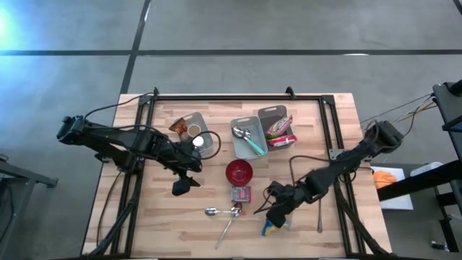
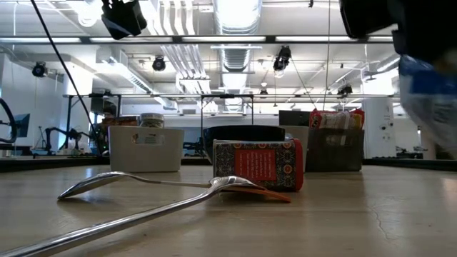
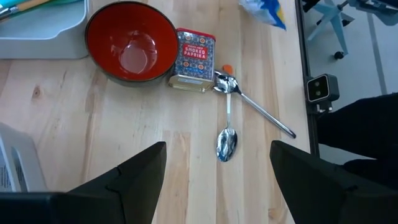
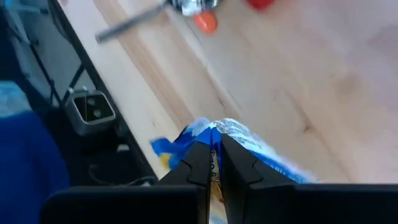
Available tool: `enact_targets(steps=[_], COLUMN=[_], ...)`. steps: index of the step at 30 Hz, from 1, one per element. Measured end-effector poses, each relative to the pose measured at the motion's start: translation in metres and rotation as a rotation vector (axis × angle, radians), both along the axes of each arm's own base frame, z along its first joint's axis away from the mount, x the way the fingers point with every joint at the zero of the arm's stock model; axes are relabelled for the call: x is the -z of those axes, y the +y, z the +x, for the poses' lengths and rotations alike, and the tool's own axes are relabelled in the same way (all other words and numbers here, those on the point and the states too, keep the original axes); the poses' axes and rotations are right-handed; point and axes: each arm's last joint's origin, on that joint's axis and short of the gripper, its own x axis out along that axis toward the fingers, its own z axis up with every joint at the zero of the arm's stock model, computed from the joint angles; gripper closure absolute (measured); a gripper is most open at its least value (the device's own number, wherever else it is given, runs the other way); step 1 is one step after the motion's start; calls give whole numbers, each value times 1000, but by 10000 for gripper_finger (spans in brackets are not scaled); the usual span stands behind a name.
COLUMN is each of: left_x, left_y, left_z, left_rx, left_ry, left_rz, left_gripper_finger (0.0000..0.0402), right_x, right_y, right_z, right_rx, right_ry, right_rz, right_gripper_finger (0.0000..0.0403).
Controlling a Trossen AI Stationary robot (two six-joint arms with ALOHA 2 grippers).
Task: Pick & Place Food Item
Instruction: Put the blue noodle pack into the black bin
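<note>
On the wooden worktop [image 1: 180, 224], the left arm's claw [image 1: 182, 185] hangs with its fingers spread wide and empty, left of the red bowl [image 1: 239, 172]. The right claw [image 1: 273, 217] is pinched tight on a blue and white food packet [image 4: 233, 140], near the worktop's front edge. A paprika tin [image 1: 240, 194] sits just below the bowl, with two spoons [image 1: 221, 212] beside it.

Glossy red bowl [image 3: 131, 41], shiny metal spoons [image 3: 226, 143], wood table [image 3: 93, 118].
</note>
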Motion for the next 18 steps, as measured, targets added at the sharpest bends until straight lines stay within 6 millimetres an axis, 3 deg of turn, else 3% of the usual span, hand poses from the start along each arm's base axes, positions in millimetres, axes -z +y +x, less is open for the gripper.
enact_targets(steps=[18], left_x=[1], left_y=[0], left_z=[-1], left_rx=[0], left_ry=[9], left_rz=[7], left_gripper_finger=[109], right_x=[-65], right_y=[-47], right_z=[-39], right_rx=[239], right_ry=[-235], right_rz=[-255], right_gripper_finger=[394])
